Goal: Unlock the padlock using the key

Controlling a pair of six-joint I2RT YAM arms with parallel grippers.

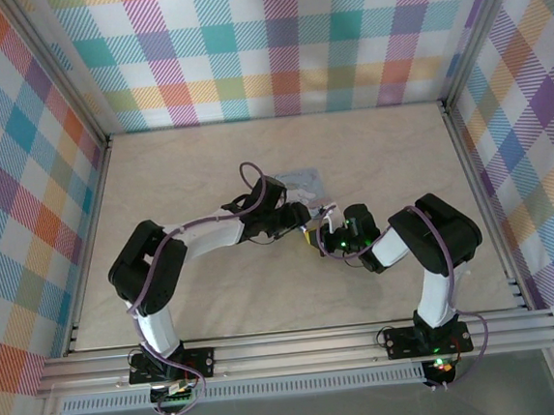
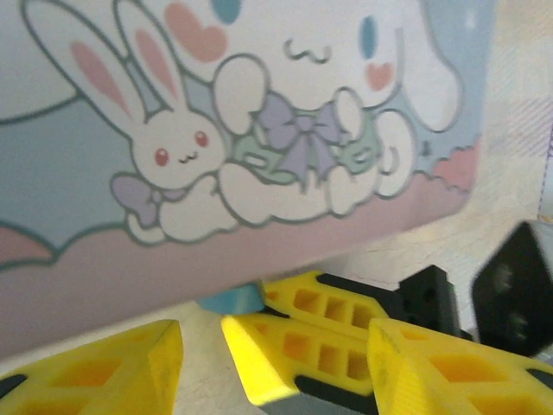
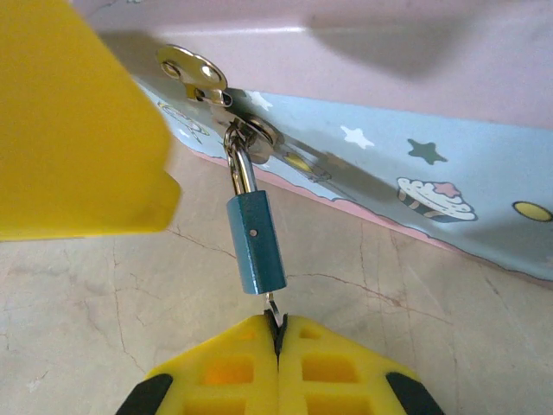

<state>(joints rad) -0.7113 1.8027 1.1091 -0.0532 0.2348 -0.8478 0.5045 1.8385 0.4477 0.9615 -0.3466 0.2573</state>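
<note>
The small teal padlock (image 3: pixel 257 244), a smooth rectangular block on a silver shackle, is hanging from the hasp (image 3: pixel 252 137) of a glossy printed box (image 3: pixel 415 147) lying closed mid-table. The right gripper (image 3: pixel 278 333) is pinching the slim metal key (image 3: pixel 274 309) at the padlock's free end, yellow fingers pressed together. The left gripper (image 2: pixel 275 346) is holding its wedges apart beside the box; its camera is showing the rabbit-print lid, the right's the starry side wall.

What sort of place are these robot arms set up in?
Probably a lab test cell: an aluminium frame boxes in the table, plaid-printed panels form the walls, and the left arm and right arm are bolted at its near edge.
</note>
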